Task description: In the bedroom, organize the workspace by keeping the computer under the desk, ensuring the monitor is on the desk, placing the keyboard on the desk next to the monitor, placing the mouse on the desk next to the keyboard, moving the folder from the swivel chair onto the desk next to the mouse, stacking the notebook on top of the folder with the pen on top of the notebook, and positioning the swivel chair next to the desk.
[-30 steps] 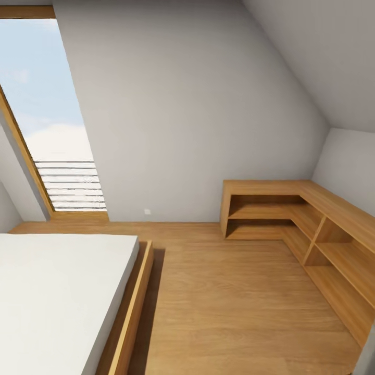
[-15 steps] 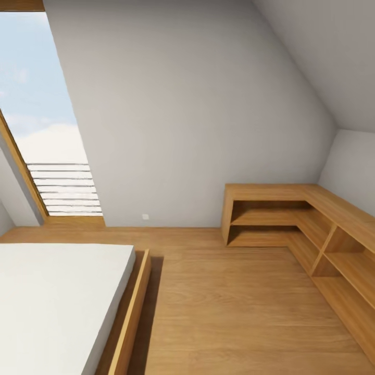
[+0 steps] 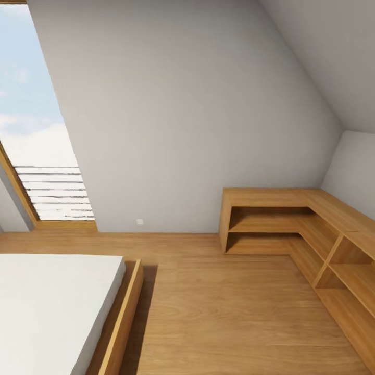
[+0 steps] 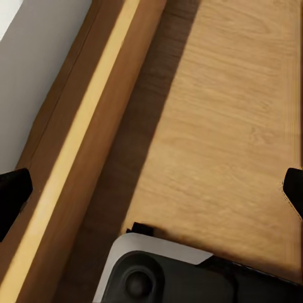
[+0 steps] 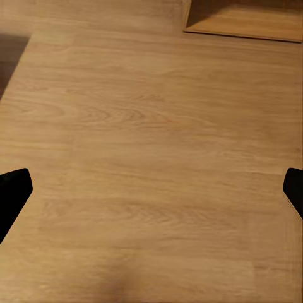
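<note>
The left gripper [image 4: 151,189] was seen with its two black fingertips [image 4: 12,196] spread wide at opposite edges of the left wrist view, nothing held between them. Beneath it lay the light wood floor [image 4: 221,126], with the wooden bed frame [image 4: 76,158] alongside and a white and dark part of the robot's base [image 4: 164,274] close by. The right gripper [image 5: 151,189] was likewise spread wide and empty over bare floor boards [image 5: 151,126], a shelf corner [image 5: 246,19] beyond it.

In the head view, the bedroom's sloped grey-white wall [image 3: 182,114] was faced at 12 o'clock. A tall window was placed at 10 o'clock, the white mattress [image 3: 47,307] at 8 o'clock, and an L-shaped low wooden shelf unit [image 3: 291,224] at 3 o'clock.
</note>
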`<state>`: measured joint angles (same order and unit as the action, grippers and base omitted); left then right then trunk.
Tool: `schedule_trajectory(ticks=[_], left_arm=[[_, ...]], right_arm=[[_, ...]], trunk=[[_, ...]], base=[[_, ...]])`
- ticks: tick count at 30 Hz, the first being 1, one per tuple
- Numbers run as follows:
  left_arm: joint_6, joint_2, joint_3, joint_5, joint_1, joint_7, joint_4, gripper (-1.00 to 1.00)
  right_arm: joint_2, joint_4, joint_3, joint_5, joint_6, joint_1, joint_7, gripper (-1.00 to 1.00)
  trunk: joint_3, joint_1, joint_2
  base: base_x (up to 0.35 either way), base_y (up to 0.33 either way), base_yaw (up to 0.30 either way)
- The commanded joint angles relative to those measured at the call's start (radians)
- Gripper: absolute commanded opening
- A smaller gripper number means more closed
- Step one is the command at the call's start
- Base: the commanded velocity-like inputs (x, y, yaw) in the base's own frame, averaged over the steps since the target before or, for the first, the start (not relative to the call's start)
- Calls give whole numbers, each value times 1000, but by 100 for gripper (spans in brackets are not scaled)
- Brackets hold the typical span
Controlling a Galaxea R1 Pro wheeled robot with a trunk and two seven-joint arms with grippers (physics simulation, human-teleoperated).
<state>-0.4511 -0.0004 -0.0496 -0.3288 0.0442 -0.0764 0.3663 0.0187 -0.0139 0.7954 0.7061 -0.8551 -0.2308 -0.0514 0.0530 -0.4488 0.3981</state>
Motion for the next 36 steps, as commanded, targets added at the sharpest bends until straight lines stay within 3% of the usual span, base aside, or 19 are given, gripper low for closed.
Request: schedule_trajectory(ticks=[1, 12, 36], left_arm=[[-2, 0, -5, -1, 0, -8, 1, 100], [-1, 0, -6, -1, 0, -8, -2, 100], [-1, 0, -6, -1, 0, -8, -3, 100]], right_arm=[[0, -1, 8, 1, -2, -1, -5, 100], [0, -1, 8, 1, -2, -1, -5, 100], [0, -1, 8, 0, -2, -1, -5, 100]], trunk=[[2, -1, 2], [2, -1, 2], [2, -1, 2]], base=[[320, -172, 0], [322, -128, 0], [332, -8, 0]])
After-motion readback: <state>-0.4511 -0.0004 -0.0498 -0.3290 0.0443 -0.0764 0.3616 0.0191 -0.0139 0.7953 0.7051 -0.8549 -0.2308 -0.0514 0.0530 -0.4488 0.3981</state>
